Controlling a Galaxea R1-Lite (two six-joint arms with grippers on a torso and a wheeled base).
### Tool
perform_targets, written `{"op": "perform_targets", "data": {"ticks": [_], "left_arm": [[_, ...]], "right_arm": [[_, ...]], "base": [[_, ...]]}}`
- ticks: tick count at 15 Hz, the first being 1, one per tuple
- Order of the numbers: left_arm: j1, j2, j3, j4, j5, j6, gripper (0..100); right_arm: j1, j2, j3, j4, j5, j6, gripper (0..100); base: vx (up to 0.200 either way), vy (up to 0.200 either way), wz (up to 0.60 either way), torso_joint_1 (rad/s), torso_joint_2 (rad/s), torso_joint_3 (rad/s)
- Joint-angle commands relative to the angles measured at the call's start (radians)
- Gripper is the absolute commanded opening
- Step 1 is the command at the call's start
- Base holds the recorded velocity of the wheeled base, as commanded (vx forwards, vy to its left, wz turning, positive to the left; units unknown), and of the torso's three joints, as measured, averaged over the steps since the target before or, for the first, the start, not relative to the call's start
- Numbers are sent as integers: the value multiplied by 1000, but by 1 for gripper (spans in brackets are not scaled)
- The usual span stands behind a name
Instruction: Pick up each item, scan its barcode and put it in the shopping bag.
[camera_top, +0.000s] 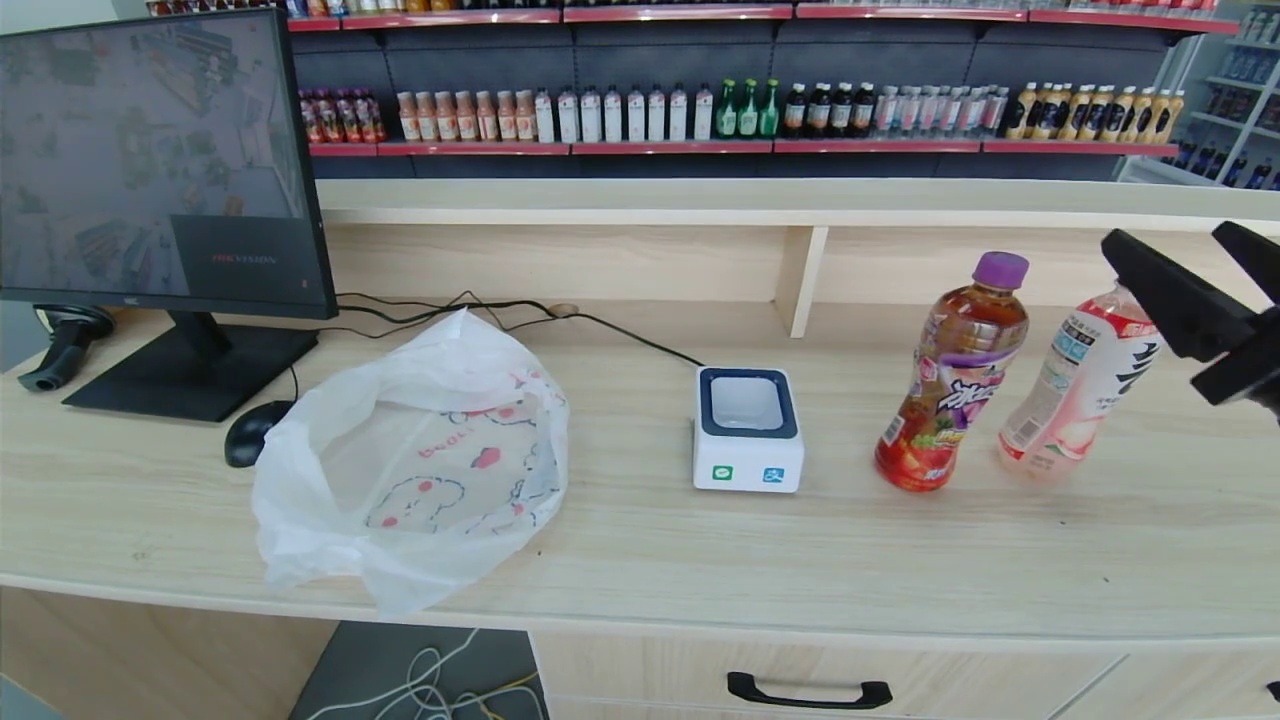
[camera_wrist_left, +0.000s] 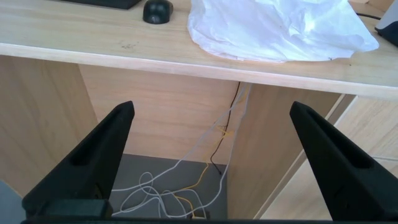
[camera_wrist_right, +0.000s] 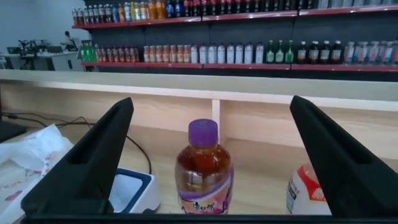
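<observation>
Currently I am aiming my open, empty right jaws at the purple-capped bottle (camera_top: 952, 380) standing right of the scanner (camera_top: 747, 428), probably for a first grasp, while my left jaws are waiting open below the worktop (camera_top: 640, 560) by the shopping bag (camera_top: 420, 460) left of it.

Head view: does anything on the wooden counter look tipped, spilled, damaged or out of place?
Nothing stands out. The purple-capped bottle of reddish tea and the pale pink bottle beside it stand on their bases, with no spill on the wooden counter. The white plastic shopping bag lies open left of the white box scanner.
</observation>
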Motion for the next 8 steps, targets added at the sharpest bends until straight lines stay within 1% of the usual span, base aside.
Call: {"op": "perform_targets", "data": {"ticks": [1, 2, 5, 8], "left_arm": [[0, 0, 0, 0, 0, -1, 100], [0, 0, 0, 0, 0, 1, 100], [0, 0, 0, 0, 0, 2, 100], [0, 0, 0, 0, 0, 1, 100]], "right_arm": [[21, 226, -160, -9, 0, -18, 100], [21, 245, -177, -9, -5, -25, 100], [21, 282, -111, -47, -35, -39, 100], [21, 308, -93, -73, -38, -39, 100]], "base": [[0, 0, 0, 0, 0, 0], [0, 0, 0, 0, 0, 0], [0, 0, 0, 0, 0, 0], [0, 0, 0, 0, 0, 0]]}}
